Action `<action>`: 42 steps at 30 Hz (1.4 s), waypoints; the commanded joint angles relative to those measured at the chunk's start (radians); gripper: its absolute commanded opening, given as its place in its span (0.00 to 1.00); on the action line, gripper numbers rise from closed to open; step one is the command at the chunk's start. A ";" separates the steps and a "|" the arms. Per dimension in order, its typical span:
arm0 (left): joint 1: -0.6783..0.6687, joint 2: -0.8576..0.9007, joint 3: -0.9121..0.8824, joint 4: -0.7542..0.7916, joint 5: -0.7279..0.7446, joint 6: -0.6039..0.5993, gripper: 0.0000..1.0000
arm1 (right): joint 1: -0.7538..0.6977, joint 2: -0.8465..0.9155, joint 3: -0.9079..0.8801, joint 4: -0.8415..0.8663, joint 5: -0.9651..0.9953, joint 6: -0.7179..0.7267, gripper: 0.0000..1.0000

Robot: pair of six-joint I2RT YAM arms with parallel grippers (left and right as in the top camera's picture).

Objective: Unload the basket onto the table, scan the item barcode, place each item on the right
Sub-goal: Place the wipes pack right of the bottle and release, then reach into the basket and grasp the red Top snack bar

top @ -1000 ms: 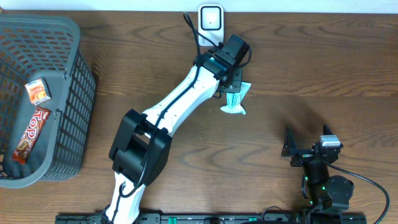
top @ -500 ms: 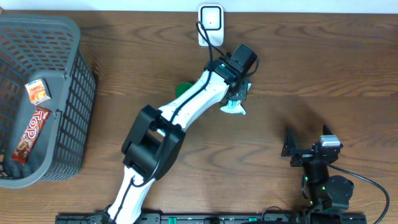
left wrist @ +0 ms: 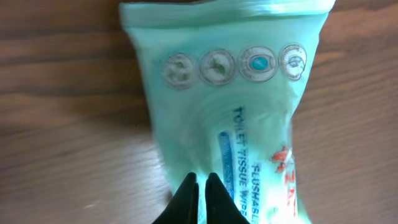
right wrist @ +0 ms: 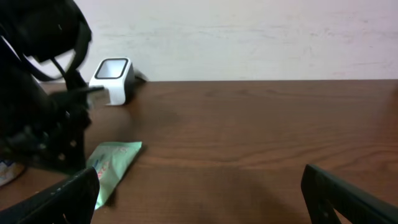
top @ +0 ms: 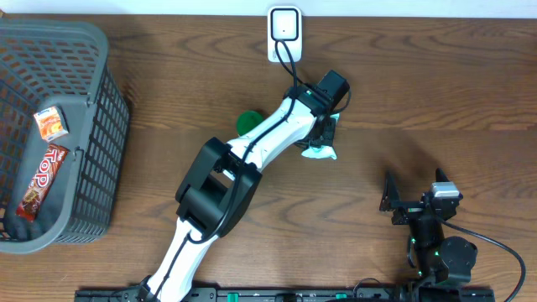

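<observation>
The item is a pale green pack of flushable wipes [top: 321, 152] lying on the wooden table just below the white barcode scanner [top: 284, 29]. My left gripper [top: 324, 134] is directly over it. In the left wrist view the pack [left wrist: 230, 93] fills the frame, and the left gripper [left wrist: 201, 180] is shut just over its lower end, holding nothing. No barcode shows on the visible face. My right gripper [top: 415, 195] rests at the front right, wide open and holding nothing. From the right wrist, the pack [right wrist: 112, 163] and scanner [right wrist: 114, 78] sit far left of the right gripper [right wrist: 200, 174].
A grey plastic basket [top: 92, 109] stands at the left edge, holding a snack bar [top: 42, 180] and a small orange box [top: 50, 124]. A round green object [top: 248, 122] peeks out beside the left arm. A pale wall runs along the table's back edge.
The left arm swung to the right, uncovering the green object. Its gripper closed the last bit and came down to the pack, which shifted slightly. The right arm stayed still.
</observation>
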 commanded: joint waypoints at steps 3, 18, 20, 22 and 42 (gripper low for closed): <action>0.061 -0.290 0.214 -0.135 -0.121 0.205 0.77 | 0.005 -0.002 -0.001 -0.003 0.002 0.006 0.99; 0.849 -0.753 0.222 -0.512 -0.296 -0.033 0.98 | 0.005 -0.002 -0.001 -0.003 0.002 0.006 0.99; 0.973 -0.746 0.183 -0.544 -0.296 -0.106 0.98 | 0.005 -0.002 -0.001 -0.003 0.002 0.006 0.99; 1.105 -0.742 0.074 -0.531 -0.297 -0.182 0.98 | 0.005 -0.002 -0.001 -0.003 0.002 0.006 0.99; 1.360 -0.726 -0.694 0.082 -0.346 -1.073 0.98 | 0.005 -0.002 -0.001 -0.003 0.002 0.006 0.99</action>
